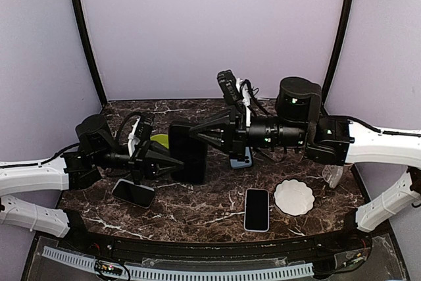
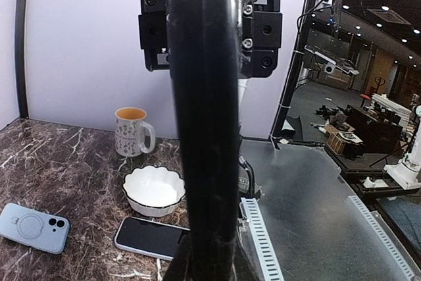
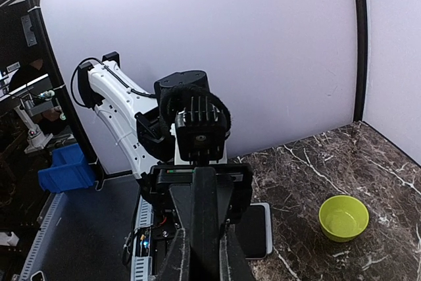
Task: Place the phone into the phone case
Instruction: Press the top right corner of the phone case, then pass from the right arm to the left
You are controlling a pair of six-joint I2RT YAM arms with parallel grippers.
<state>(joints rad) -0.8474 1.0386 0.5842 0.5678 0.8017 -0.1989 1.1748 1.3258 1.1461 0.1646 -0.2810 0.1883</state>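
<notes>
A black phone case (image 1: 189, 154) stands on its edge above the table, held between both grippers. My left gripper (image 1: 177, 163) is shut on its left side and my right gripper (image 1: 195, 133) is shut on its right side. The case shows edge-on in the left wrist view (image 2: 204, 129) and in the right wrist view (image 3: 204, 208). I cannot tell whether a phone is inside it. A phone (image 1: 257, 209) with a dark screen lies flat at the front right, also in the left wrist view (image 2: 154, 236). A second phone (image 1: 133, 193) lies at the front left, also in the right wrist view (image 3: 260, 228).
A light blue phone case (image 1: 242, 160) lies under the right arm, also in the left wrist view (image 2: 33, 227). A white scalloped bowl (image 1: 294, 197) sits at the right with a mug (image 2: 133, 131) behind it. A green bowl (image 1: 158, 140) sits behind the left gripper.
</notes>
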